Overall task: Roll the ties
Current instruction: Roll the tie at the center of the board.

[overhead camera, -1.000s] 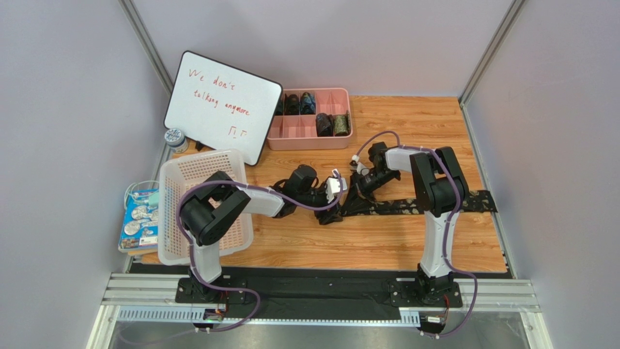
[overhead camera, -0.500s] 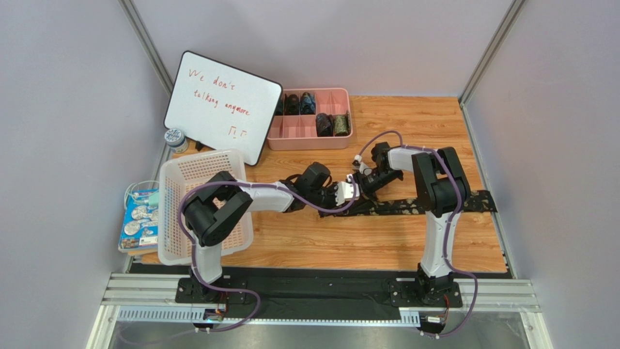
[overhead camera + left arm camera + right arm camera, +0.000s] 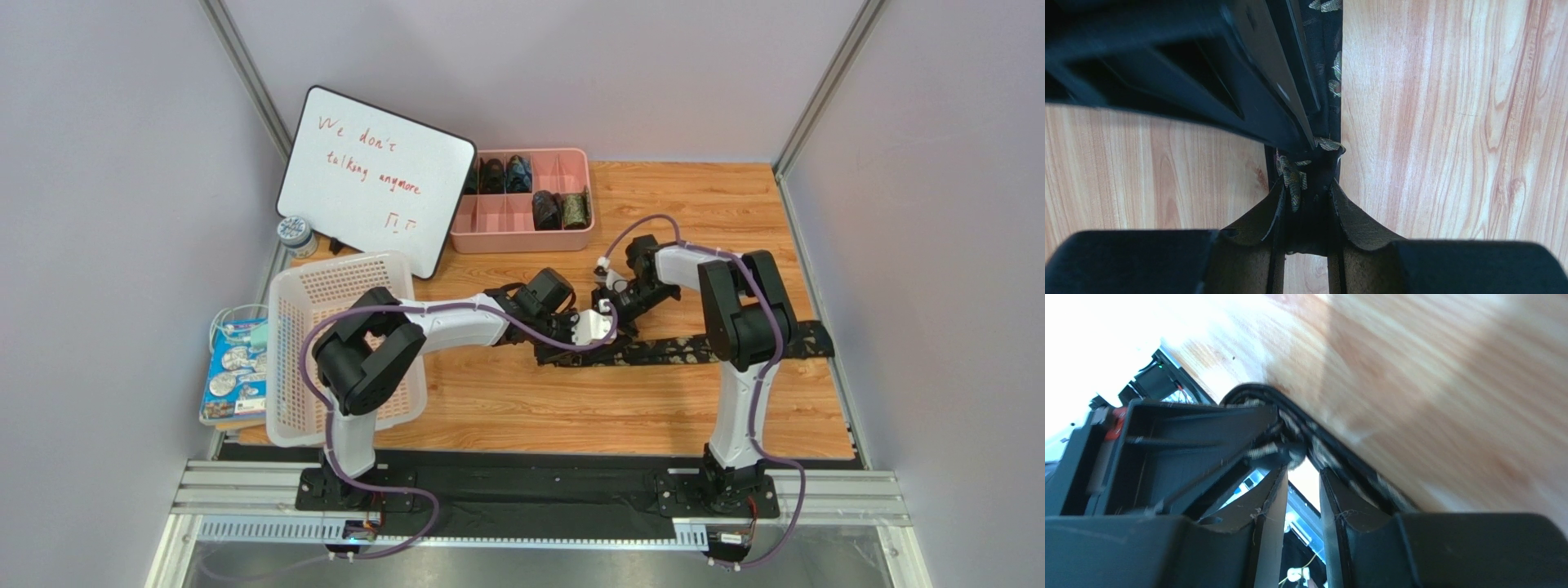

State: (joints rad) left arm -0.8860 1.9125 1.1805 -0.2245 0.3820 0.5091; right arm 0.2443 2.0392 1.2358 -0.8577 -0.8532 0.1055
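Note:
A dark tie (image 3: 724, 347) with olive pattern lies flat across the wooden table, running right from the two grippers. My left gripper (image 3: 597, 327) is shut on the tie's left end; in the left wrist view the patterned fabric (image 3: 1293, 180) sits between its fingertips (image 3: 1275, 202) and the strip (image 3: 1328, 55) runs away from them. My right gripper (image 3: 613, 306) meets it from the far side, its jaws nearly together with the tie's folded edge (image 3: 1333, 456) at the fingertips (image 3: 1275, 478). Several rolled ties (image 3: 546, 210) sit in the pink tray (image 3: 521, 235).
A whiteboard (image 3: 374, 172) leans at the back left. A white mesh basket (image 3: 344, 349) stands by the left arm, with a flat blue picture book beside it. A small tin (image 3: 294, 230) sits near the left wall.
My left gripper has moved only slightly, and the tie's left end is still in about the same place. The right gripper has barely moved.

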